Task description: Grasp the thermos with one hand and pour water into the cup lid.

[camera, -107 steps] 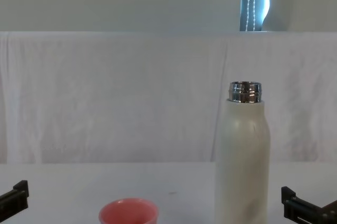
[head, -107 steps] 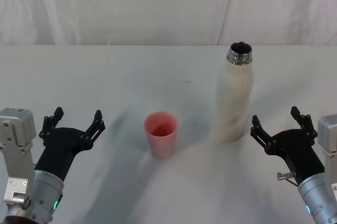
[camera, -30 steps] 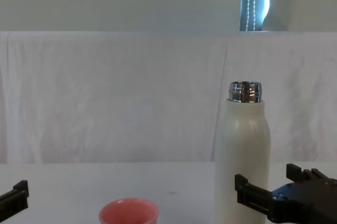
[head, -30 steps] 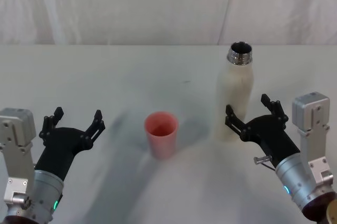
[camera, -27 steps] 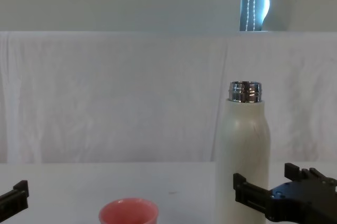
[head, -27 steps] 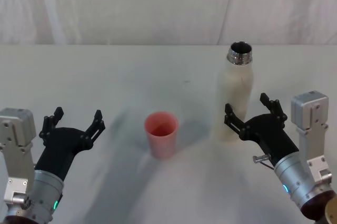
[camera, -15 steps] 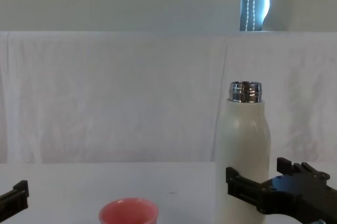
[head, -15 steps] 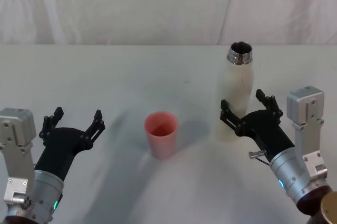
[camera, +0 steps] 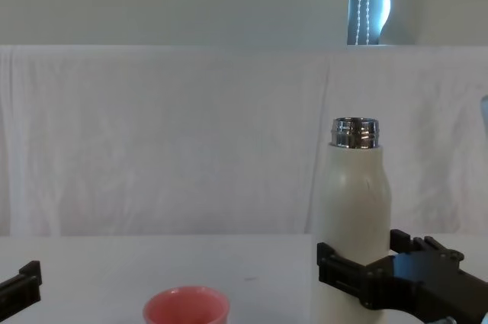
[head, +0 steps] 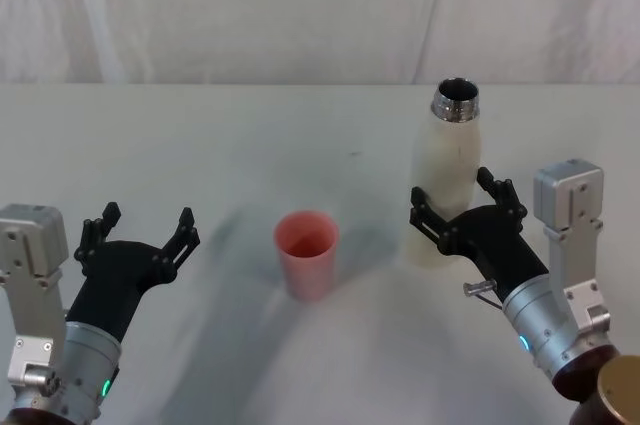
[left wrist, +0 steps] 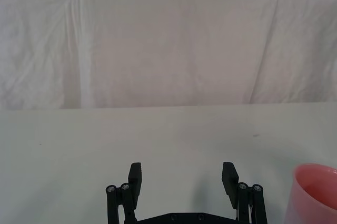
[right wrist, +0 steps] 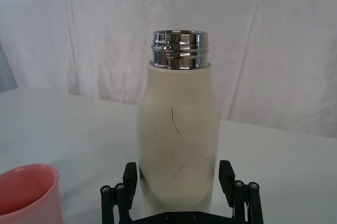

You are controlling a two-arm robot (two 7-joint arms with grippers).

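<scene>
The thermos is standing upright on the white table, at about 2 o'clock from the middle of the head view, with its chrome neck open at the top. The cup lid is sitting upright at about 9 o'clock from the thermos, well apart from it, and its mouth is facing up. The right gripper is reaching forward from 5 o'clock, and its fingers are spread wide, one on each side of the lower body of the thermos. In the right wrist view the thermos is standing between the two black fingers, and a small gap is showing on both sides, so the fingers are not pressing it. In the chest view the right gripper is crossing in front of the lower part of the thermos, and the cup lid is showing low at 8 o'clock from it. The left gripper is waiting at 8 o'clock in the head view, well apart from the cup lid, and its fingers are also wide, holding nothing.
</scene>
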